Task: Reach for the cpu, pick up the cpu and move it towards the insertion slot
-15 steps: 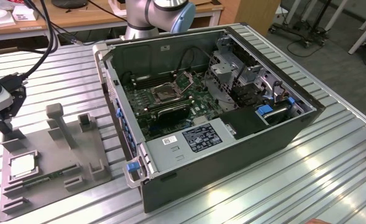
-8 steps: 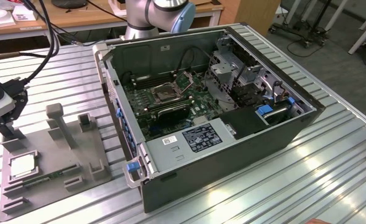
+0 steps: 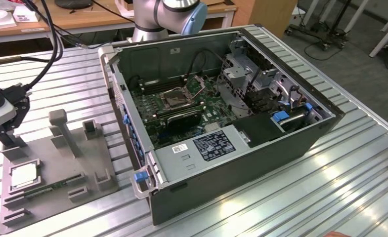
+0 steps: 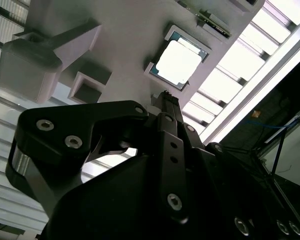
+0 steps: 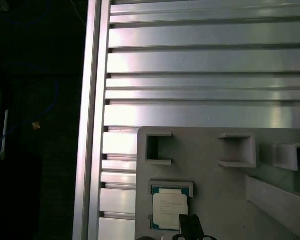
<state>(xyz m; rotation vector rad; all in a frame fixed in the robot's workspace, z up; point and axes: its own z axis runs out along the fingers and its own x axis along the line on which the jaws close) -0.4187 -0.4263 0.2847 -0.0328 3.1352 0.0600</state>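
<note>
Shows the claw [image 3: 8,138] at the exterior view's left, hanging low over the far corner of the grey tray [image 3: 52,163], beside a tall grey post [image 3: 59,129] that stands on the tray. Cannot be made out how wide the claw stands. Has no hold on the chip [image 3: 23,174].

Finds that chip lying flat in a square pocket along the tray's edge on the exterior view's left, silver top up, nearer the camera than the claw and apart from it. In the second wrist view, puts the claw [image 4: 164,97] just short of the pocket's rim, with the chip [image 4: 179,62] bright beyond it. In the first wrist view, sets the claw [image 5: 190,225] in front of one corner of the chip [image 5: 169,209]; touching or not, hard to say.

Has a narrow green strip [image 3: 49,188] just beside the chip, toward the tray's near edge. Rests the tray on the slatted metal table [image 3: 352,163], near the table's edge on the exterior view's left.

Shows an open computer case [image 3: 260,177] at the table's middle, with the socket [image 3: 178,100] on the green board inside. Gives the socket a silver frame around a dark centre, well apart from the chip and the claw. Places the arm's grey and blue joint [image 3: 170,12] behind the case, at the table's far edge.
</note>
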